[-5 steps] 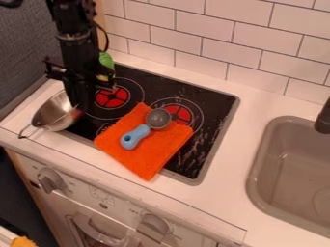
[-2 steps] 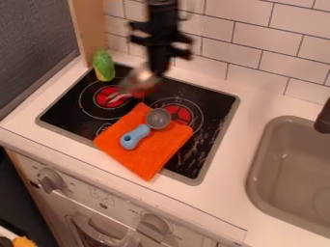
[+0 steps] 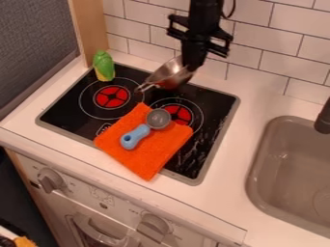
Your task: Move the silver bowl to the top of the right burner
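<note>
Over the far side of the stove (image 3: 63, 109), the jaws (image 3: 191, 67) pinch the tilted silver bowl (image 3: 166, 75) by its rim, the lift done, the lowering at the right burner (image 3: 183, 114) apparently left.

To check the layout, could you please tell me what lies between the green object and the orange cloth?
In the camera view, the left burner lies between the green object and the cloth.

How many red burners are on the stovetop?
2. The left burner lies in full view, near the green bottle; the right burner is partly covered by the orange cloth and the scoop. The cloth could hide another.
</note>
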### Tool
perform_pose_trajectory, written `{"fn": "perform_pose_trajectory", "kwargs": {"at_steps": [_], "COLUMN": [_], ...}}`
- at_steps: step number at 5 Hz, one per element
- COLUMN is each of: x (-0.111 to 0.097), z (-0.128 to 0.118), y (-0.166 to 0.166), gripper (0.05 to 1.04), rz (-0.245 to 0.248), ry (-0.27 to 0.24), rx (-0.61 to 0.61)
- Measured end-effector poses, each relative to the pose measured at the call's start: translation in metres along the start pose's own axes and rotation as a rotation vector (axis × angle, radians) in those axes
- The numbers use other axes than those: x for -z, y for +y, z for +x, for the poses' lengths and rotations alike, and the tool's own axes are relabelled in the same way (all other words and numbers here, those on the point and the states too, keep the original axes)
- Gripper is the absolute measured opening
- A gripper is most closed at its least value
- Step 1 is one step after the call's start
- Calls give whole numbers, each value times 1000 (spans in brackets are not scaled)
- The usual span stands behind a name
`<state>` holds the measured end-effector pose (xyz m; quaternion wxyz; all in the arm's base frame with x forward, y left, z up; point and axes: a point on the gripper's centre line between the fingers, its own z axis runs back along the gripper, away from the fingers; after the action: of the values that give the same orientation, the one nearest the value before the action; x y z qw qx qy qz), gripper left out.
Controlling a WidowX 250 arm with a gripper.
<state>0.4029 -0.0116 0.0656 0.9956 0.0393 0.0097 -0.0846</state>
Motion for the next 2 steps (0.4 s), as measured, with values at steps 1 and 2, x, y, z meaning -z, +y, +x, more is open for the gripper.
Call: {"fn": "perform_pose_trajectory", "kwargs": {"at_steps": [1,2], "x": [7,17], "z": [-2,-11], "y": [-9,-10], "gripper": [88,251], "rz": [7,5], "ry": [17,51], "rx": [15,31]}}
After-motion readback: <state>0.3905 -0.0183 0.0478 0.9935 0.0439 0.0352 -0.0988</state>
